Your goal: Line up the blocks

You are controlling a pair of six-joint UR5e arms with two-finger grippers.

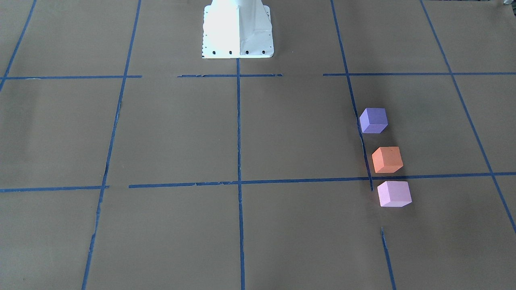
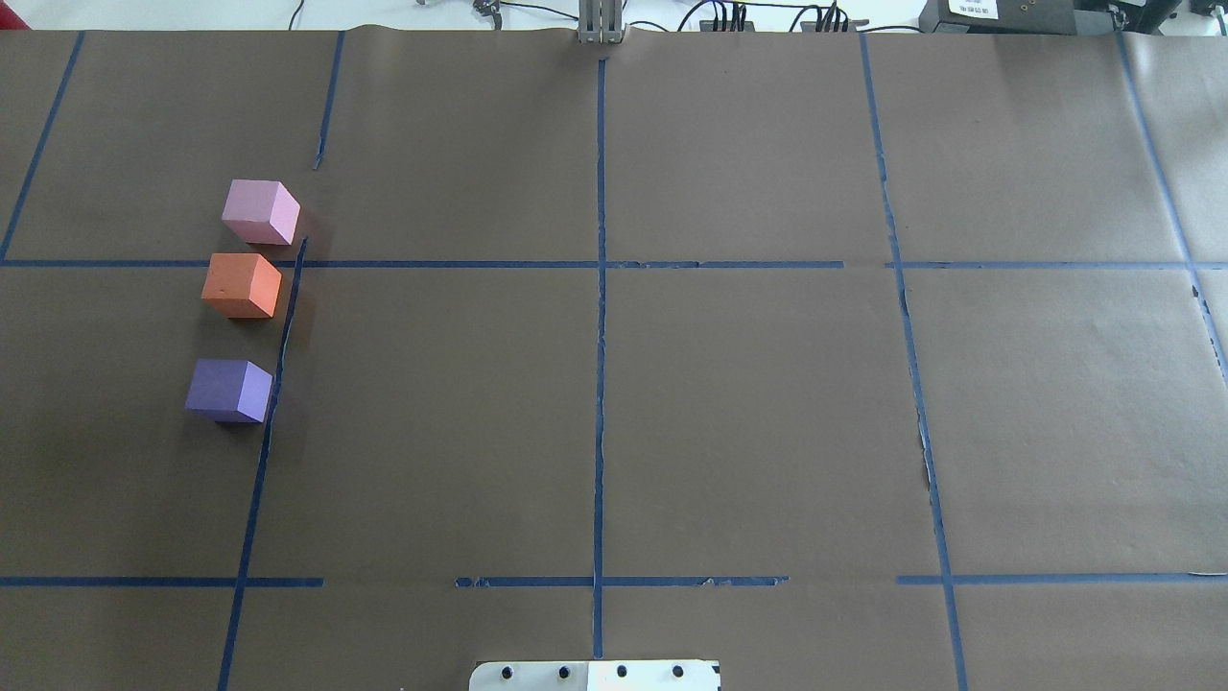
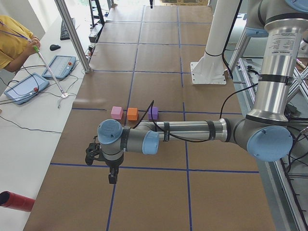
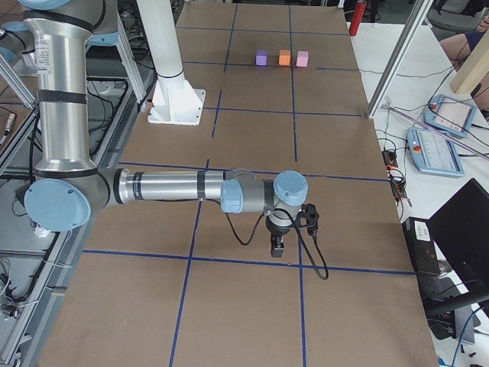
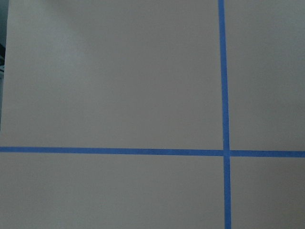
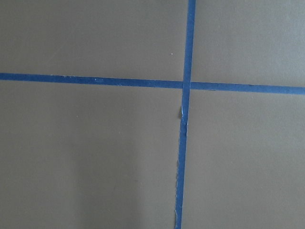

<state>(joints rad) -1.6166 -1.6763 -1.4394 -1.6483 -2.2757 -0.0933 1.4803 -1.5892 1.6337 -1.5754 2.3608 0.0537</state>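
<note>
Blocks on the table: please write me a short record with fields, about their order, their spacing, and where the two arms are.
Blocks: purple block, orange block, pink block
Order: one row; purple nearest the robot, orange in the middle, pink farthest
Spacing: none touch; the purple-orange gap is the wider one
Place: robot's left part of the table, beside a blue tape line
Left fingers: above bare table, away from the blocks; open or shut, cannot tell
Right fingers: likewise

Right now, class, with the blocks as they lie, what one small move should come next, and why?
Probably slide the purple block a little toward the orange block: the three already form a rough line, but that gap looks wider than the one between orange and the pink block.
</note>
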